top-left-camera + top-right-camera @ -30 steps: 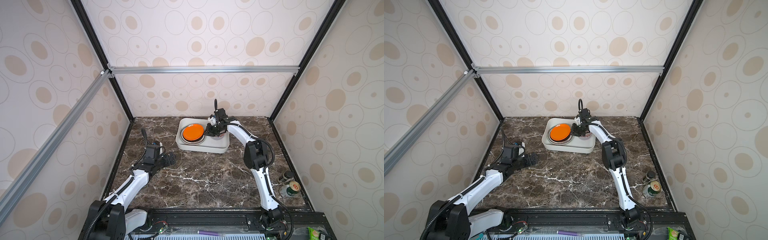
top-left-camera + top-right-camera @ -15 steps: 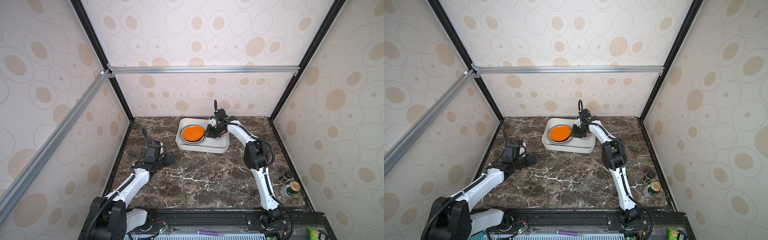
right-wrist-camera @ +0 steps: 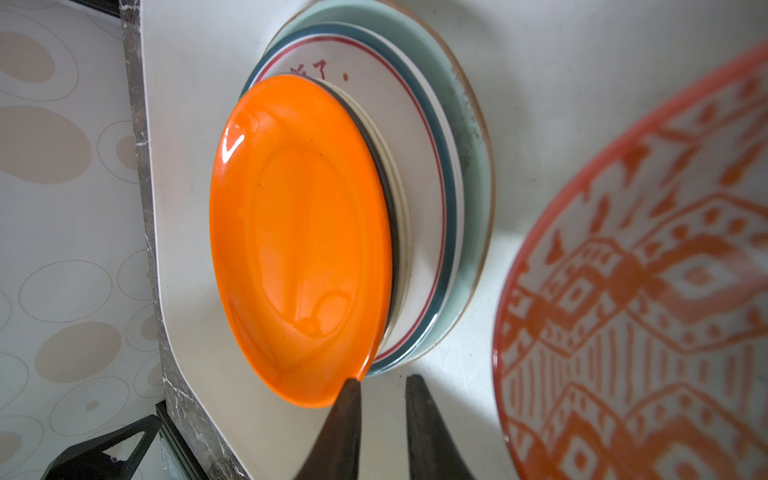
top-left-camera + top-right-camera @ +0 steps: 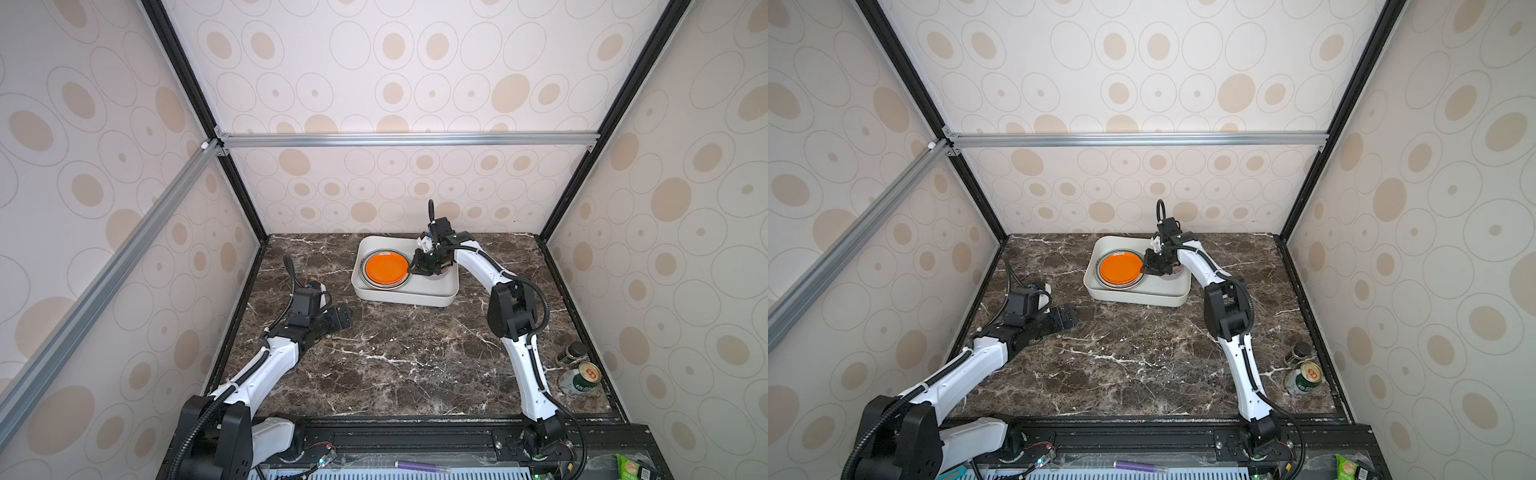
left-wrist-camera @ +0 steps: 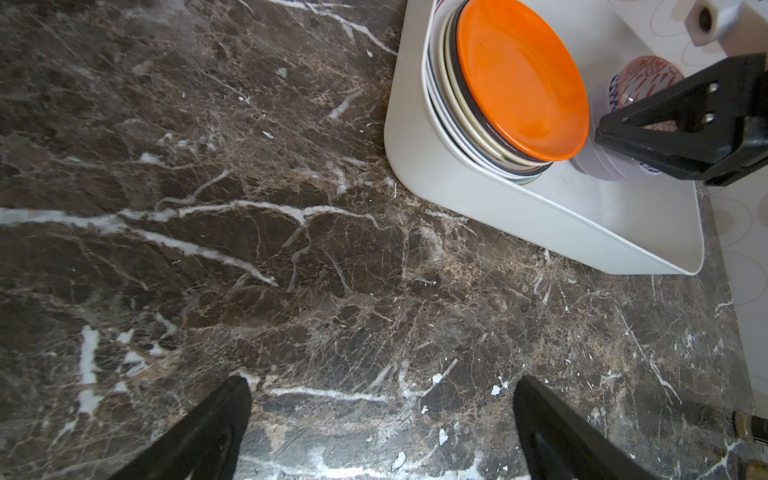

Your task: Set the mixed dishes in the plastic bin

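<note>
**Left gripper (image 5: 382, 386) spread wide over the marble, right gripper (image 3: 382, 386) down in the plastic bin (image 4: 405, 297)**

Left gripper's jaws stand far apart, low over the dark marble tabletop (image 4: 395, 361). They hold nothing, and the gripper sits on the left in both top views, well apart from the bin. At the table's front right corner a green drink can (image 4: 579, 378) sits just in front of a small dark jar (image 4: 571, 353).

Farther back, the white bin rests on the marble near the rear wall, with dishes inside it. A plate stack fills its left half:
- a plain orange plate (image 3: 299, 241) on top
- a black plate (image 3: 390, 199) showing only its rim
- cream rims (image 3: 405, 216)
- a white plate with a dark-green rim (image 3: 415, 137)
- a pale teal plate (image 3: 469, 137) at the bottom

Beside the stack, a red-white patterned bowl (image 3: 644, 291) nests in a pale lavender bowl (image 5: 598, 164).

The right gripper reaches into the bin between stack and bowls. Its fingers are nearly together, with a narrow gap and nothing in it. One fingertip (image 3: 351, 388) sits right at the orange plate's rim.
</note>
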### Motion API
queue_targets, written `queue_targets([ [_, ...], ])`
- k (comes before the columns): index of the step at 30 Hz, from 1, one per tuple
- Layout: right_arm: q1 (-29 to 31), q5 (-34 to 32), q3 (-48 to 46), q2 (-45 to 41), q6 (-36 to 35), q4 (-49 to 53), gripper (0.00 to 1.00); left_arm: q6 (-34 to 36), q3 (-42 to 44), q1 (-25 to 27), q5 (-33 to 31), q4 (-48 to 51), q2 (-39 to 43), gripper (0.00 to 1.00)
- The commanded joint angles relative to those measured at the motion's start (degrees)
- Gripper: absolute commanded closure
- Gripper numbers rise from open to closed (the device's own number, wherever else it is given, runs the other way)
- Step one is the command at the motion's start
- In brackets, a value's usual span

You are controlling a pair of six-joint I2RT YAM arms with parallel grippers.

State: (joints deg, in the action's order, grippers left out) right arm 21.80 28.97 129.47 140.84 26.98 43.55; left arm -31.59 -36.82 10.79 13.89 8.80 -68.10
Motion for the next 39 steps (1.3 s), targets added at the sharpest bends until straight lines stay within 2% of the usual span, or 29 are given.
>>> queue_targets([
  [1,0.1,1.0,3.8,2.4,0.9,-0.6,0.8,1.2,-1.2,0.1,-0.4,-0.5,-0.3,0.01],
  [9,0.2,2.1,8.2,6.1,2.3,-0.8,0.81,1.5,-1.5,0.1,-0.6,-0.4,-1.7,0.01],
  [18,0.2,3.1,8.8,7.0,2.4,-1.0,0.82,1.5,-1.2,0.1,-0.7,-0.3,-1.9,0.01],
  [23,0.2,2.8,7.5,3.3,0.4,-0.2,0.78,1.7,-1.6,0.1,-1.0,0.1,-1.5,0.01],
  [29,0.2,2.2,3.8,-6.5,-3.4,2.1,0.66,1.4,-1.4,0.1,-3.1,-0.5,-0.5,0.01],
  [30,0.3,2.2,2.7,-8.9,-4.3,2.8,0.62,1.3,-1.2,0.1,-4.1,-0.7,-0.4,0.01],
  [33,0.2,-1.0,-8.6,-18.5,-6.7,1.8,0.51,0.9,-1.0,0.1,-6.7,-2.4,-0.5,0.01],
  [39,-0.3,-11.2,-36.5,-41.0,-10.8,0.2,0.46,0.7,-2.5,2.4,-8.0,-4.7,-2.3,0.01],
])
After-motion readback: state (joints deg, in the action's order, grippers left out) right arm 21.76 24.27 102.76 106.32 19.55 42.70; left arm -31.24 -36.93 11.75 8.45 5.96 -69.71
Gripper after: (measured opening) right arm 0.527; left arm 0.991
